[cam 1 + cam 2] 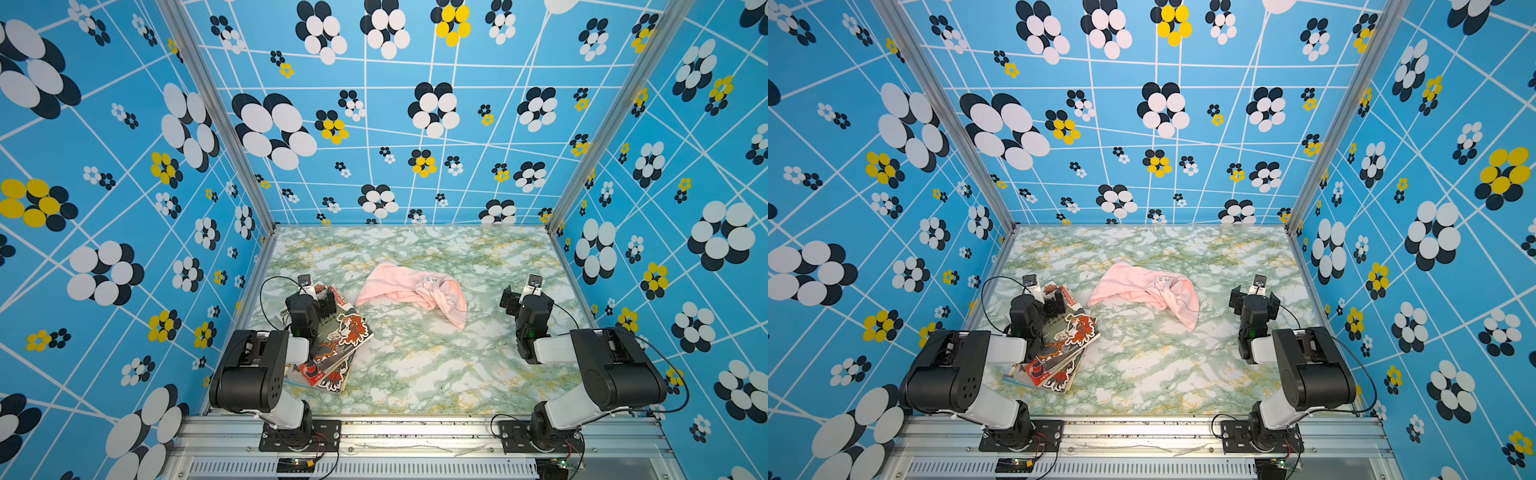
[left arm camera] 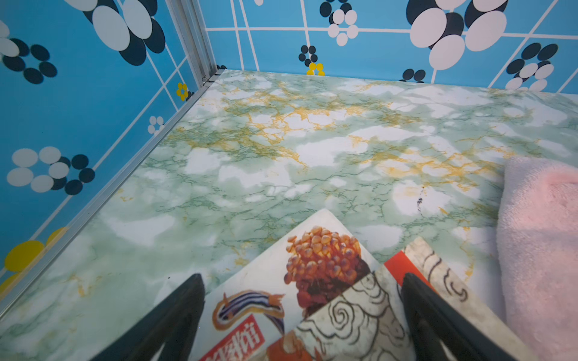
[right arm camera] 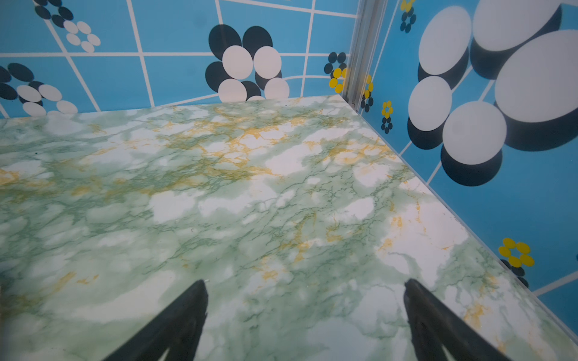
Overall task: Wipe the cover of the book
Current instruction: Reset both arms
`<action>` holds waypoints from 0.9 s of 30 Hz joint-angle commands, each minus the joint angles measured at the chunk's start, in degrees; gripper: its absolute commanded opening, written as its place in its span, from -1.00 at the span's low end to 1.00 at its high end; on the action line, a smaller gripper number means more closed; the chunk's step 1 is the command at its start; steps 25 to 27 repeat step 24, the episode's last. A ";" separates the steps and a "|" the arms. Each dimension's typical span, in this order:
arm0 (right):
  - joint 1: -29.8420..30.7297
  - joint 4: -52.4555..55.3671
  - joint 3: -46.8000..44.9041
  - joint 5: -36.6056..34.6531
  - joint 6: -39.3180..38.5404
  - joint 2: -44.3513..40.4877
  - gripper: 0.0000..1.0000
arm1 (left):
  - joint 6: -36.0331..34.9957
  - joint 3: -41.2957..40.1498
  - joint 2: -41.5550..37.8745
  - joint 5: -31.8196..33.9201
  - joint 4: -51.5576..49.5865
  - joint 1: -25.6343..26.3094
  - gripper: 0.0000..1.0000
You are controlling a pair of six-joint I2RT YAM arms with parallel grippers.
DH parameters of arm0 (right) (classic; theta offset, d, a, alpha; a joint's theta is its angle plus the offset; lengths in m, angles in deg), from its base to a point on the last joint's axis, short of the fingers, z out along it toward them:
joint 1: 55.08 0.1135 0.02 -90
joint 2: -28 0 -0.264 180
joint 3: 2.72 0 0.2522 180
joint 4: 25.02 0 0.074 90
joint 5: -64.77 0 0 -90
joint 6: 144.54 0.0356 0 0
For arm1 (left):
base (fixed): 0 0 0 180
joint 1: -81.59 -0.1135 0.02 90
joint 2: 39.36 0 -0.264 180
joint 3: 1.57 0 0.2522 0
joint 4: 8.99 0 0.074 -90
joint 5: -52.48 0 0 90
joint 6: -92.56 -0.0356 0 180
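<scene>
Left of the pink towel (image 1: 415, 291), close to the left wall (image 1: 124, 249), the left hand (image 2: 301, 278) stands over the far end of a loose stack of printed matter. Its fingers (image 2: 175, 315) are spread wide and grip nothing. In the left wrist view the stack's far corners show between the two dark fingers; whether the tips touch paper cannot be told.

The book (image 1: 347, 332), with a red dragon and cloud scrolls on a dark grey-green cover, lies flat and skewed on top of the stack. Its right corner points toward the towel's near-left end, and a narrow strip of bare tabletop (image 1: 415, 365) lies between them. Beneath it other magazines (image 1: 328, 376) fan out, their near corners reaching toward the front rail (image 1: 415, 428). A magazine with a mushroom picture (image 2: 322, 259) sticks out at the far end, on the side away from the towel.

The towel lies crumpled at mid-tabletop, a white label (image 1: 430, 280) on its upper folds and its right end trailing toward the front. Behind the towel the marbled surface runs bare to the back wall; in front of it a broad bare stretch reaches the front rail.

Right of the towel, across an open gap, the right hand (image 3: 306, 282) hangs above bare tabletop between the towel and the right wall (image 1: 665, 249). Its fingers stand wide apart with only marble between them.
</scene>
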 commanded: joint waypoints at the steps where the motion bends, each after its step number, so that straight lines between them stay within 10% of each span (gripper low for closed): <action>1: -0.08 -0.18 0.68 1.24 0.41 0.18 0.98 | -1.51 0.07 0.27 0.45 2.86 0.58 0.98; 27: -0.41 -0.20 0.58 2.23 0.32 0.14 0.99 | -1.97 0.69 0.48 -1.11 2.10 0.39 0.99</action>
